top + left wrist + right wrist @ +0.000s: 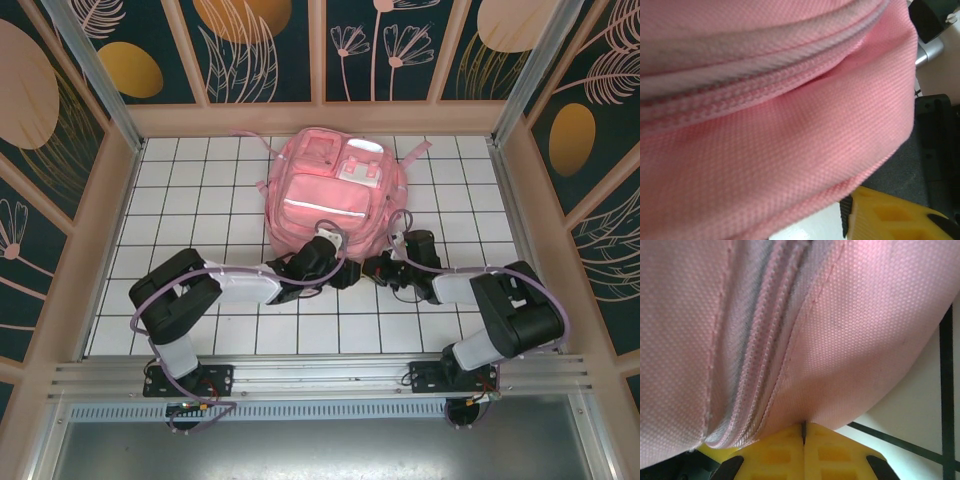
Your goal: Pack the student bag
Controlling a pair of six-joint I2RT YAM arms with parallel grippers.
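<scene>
The student bag (330, 190), a large pink backpack, lies on the white gridded table at centre back, with its near end towards the arms. My left gripper (333, 243) is pressed against that near end. In the left wrist view pink fabric and a zip seam of the bag (765, 140) lie over the jaws, so that one yellow finger (890, 215) shows and the other is hidden. My right gripper (803, 426) has its yellow fingers closed together, pinching the bag's (850, 330) pink fabric beside a zip seam. From above, the right gripper (397, 243) sits at the bag's near right corner.
Wooden walls (115, 200) and aluminium posts (510, 90) ring the white gridded table (200, 200). An aluminium rail (320, 372) crosses the near edge over the arm bases. Bare tiles lie left and right of the bag. Black parts of the right arm (935, 140) lie close to the left gripper.
</scene>
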